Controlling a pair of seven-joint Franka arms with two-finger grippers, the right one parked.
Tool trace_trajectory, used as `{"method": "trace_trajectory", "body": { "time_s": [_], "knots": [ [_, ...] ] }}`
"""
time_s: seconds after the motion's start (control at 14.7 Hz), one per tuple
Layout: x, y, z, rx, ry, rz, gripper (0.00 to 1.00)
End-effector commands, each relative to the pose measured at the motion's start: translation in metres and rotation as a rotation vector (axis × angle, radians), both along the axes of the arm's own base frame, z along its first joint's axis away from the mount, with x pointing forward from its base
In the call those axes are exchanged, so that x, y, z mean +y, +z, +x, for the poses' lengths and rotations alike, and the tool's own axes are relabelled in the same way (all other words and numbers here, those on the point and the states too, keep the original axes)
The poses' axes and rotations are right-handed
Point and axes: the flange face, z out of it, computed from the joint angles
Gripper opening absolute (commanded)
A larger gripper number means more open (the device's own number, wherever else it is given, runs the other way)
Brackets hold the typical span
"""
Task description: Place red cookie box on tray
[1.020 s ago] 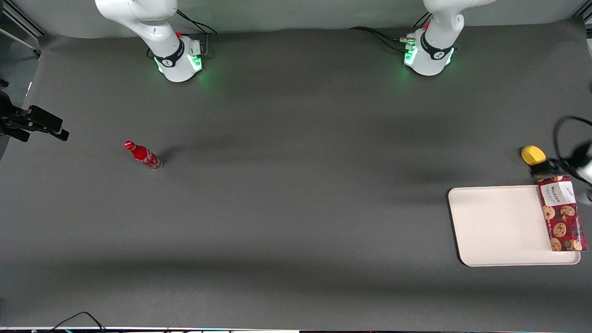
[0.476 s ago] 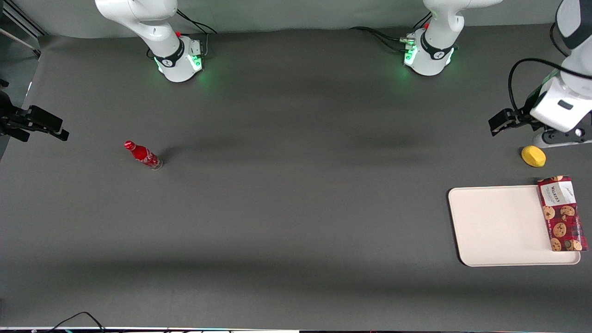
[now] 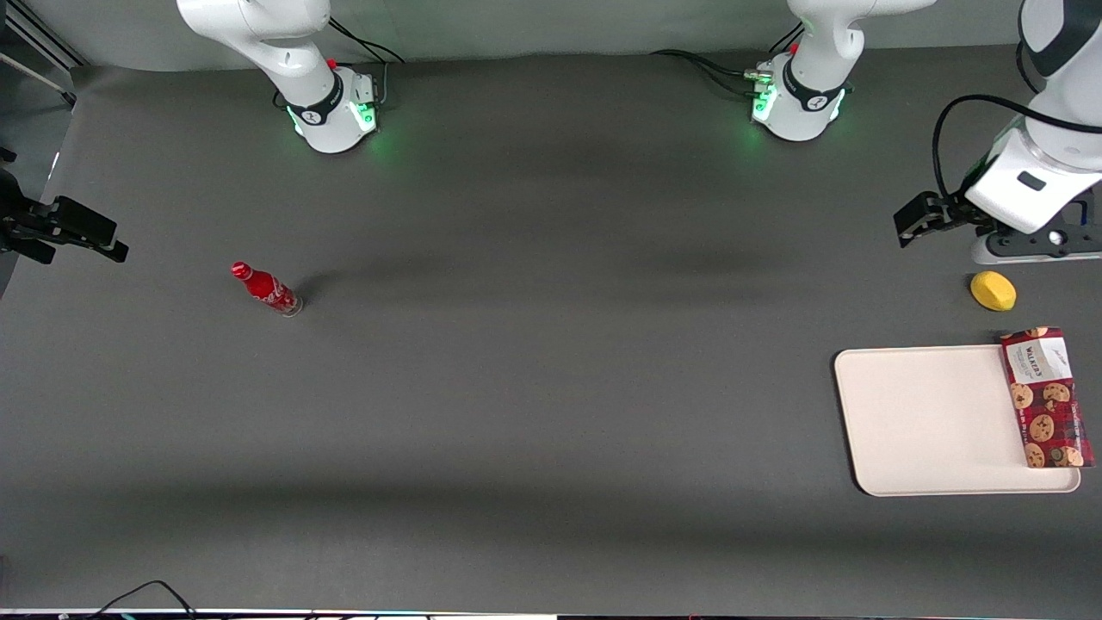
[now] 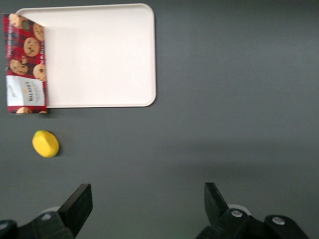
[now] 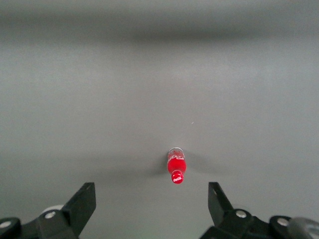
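Red cookie box [image 3: 1047,398] overhangs tray [image 3: 925,419] edge; tool [image 4: 147,205] open, aloft.

Gripper [image 4: 147,209], jaws apart, hangs over bare table; only lemon [image 3: 993,290] nearby.

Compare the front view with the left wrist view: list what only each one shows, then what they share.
Only the front view shows the red bottle toward the parked arm's end of the table and both arm bases. Only the left wrist view shows both fingers of the gripper, spread open, high above bare table. Both show the red cookie box lying on one end of the tray, overhanging its rim, and the yellow object beside the box's white-label end.
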Motion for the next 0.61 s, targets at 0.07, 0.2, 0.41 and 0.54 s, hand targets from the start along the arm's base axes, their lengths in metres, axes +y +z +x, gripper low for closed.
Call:
{"method": "trace_trajectory", "body": {
  "time_s": [0.07, 0.2, 0.41, 0.54],
  "knots": [
    [-0.008, 0.007, 0.013, 0.025, -0.001, -0.131, 1.0],
    [-0.012, 0.008, 0.016, 0.016, -0.021, -0.066, 1.0],
    [-0.009, 0.01, 0.023, 0.014, -0.027, -0.048, 1.0],
    [-0.007, 0.01, 0.026, 0.014, -0.025, -0.035, 1.0]
  ]
}}
